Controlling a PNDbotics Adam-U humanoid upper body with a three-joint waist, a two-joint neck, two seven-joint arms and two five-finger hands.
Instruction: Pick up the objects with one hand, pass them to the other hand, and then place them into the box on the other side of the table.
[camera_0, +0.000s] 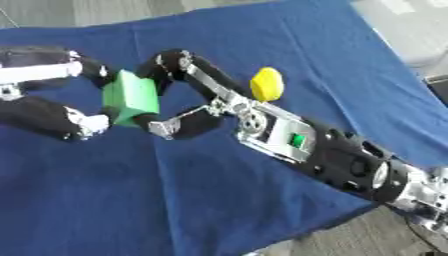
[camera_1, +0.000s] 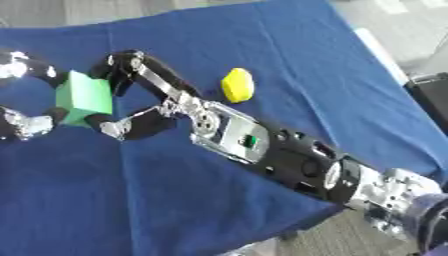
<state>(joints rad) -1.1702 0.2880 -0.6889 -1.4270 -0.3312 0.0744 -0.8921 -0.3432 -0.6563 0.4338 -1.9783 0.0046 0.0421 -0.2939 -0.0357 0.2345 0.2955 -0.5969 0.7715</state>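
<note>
A green block (camera_0: 130, 97) sits up off the blue cloth (camera_0: 219, 200) that covers the table, caught between the robot's two hands near the left side of the scene. The right hand (camera_0: 194, 102) reaches in from the lower right on a long black and silver arm (camera_0: 350, 160) that lies slantwise across the middle of the cloth; its fingers (camera_0: 171, 62) curl over the top right edge of the block while its thumb (camera_0: 179, 125) comes up under the lower right corner, so the block is pinched between them. The left hand (camera_0: 61, 95) comes in from the left edge, its upper fingers bent round toward the top left corner of the block and a lower digit with a pale tip (camera_0: 92, 122) touching or just beside the bottom left corner; whether that side truly bears on the block I cannot tell, since the block's own face hides the contact. Just behind the right hand's fingers, on the far side of the arm, a yellow rounded object (camera_0: 267, 84) lies on the cloth, near the hand but apart from the block. The right arm covers a good stretch of the cloth below it. Beyond the cloth's far and right edges there is pale grey floor (camera_0: 411, 30), and a dark shape shows at the right margin (camera_1: 433, 95), too cropped to make out.
</note>
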